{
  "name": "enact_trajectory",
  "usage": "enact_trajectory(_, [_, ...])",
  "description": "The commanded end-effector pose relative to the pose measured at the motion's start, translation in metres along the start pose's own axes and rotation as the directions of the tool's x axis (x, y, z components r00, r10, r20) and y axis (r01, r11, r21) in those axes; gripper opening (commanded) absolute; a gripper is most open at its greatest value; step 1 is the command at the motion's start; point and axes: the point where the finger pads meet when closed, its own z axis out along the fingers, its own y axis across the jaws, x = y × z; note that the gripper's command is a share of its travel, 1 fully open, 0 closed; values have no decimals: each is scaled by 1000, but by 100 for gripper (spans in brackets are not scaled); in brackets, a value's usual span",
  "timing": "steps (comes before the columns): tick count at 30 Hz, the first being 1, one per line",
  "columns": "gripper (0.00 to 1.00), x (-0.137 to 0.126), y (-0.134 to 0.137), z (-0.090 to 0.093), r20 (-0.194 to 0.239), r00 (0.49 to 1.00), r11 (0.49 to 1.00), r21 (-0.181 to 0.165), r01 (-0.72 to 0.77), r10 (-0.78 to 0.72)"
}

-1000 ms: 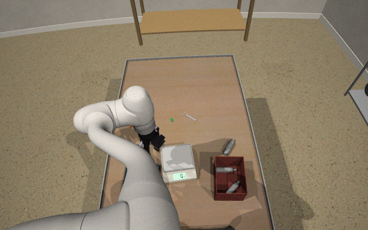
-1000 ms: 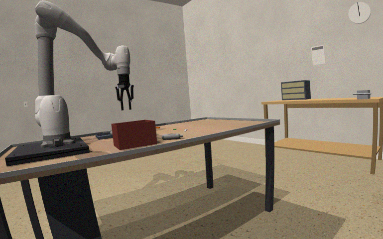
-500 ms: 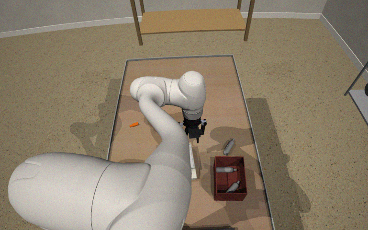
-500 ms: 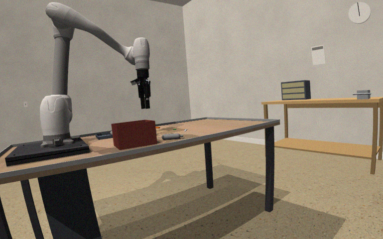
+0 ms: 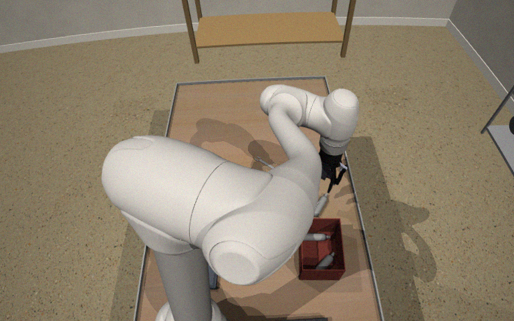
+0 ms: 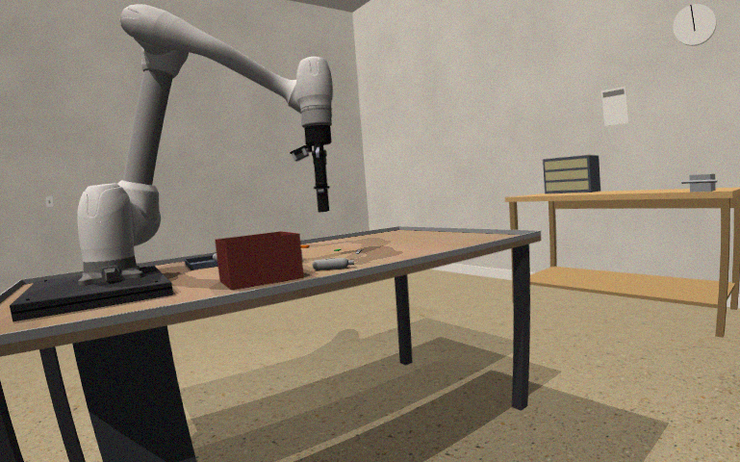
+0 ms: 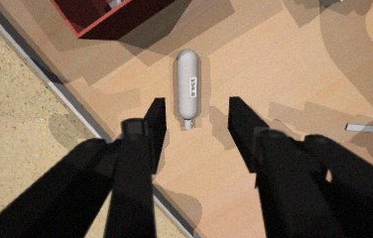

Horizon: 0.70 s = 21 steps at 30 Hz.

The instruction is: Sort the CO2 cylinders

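A grey CO2 cylinder (image 5: 321, 204) (image 6: 330, 264) (image 7: 187, 86) lies flat on the table beside the red scrap bin (image 5: 321, 275) (image 6: 256, 258) (image 7: 124, 15), with a small stamped label on its side. My gripper (image 5: 333, 186) (image 6: 321, 206) (image 7: 196, 113) hangs well above this cylinder, its fingers apart with nothing between them. Two more cylinders (image 5: 315, 237) (image 5: 325, 261) lie inside the bin. The blue tray (image 6: 198, 262) shows behind the bin in the exterior view. The arm hides the tray and the scale in the top view.
A small metal tool (image 5: 263, 162) (image 7: 372, 129) lies on the table towards the middle. An orange bit (image 6: 303, 245) and a green bit (image 6: 337, 249) lie farther back. The table's raised right edge (image 5: 355, 198) runs close beside the cylinder.
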Motion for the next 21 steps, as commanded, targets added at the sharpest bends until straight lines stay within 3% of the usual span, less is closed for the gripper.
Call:
enact_trajectory(1, [40,-14,-7,11,-1,1000,1000,1,0,0])
enact_trajectory(12, [40,-14,-7,81,-1,1000,1000,1,0,0])
enact_trajectory(14, [40,-14,-7,81,-1,1000,1000,1,0,0])
enact_trajectory(21, [40,-14,-7,126,-1,1000,1000,1,0,0])
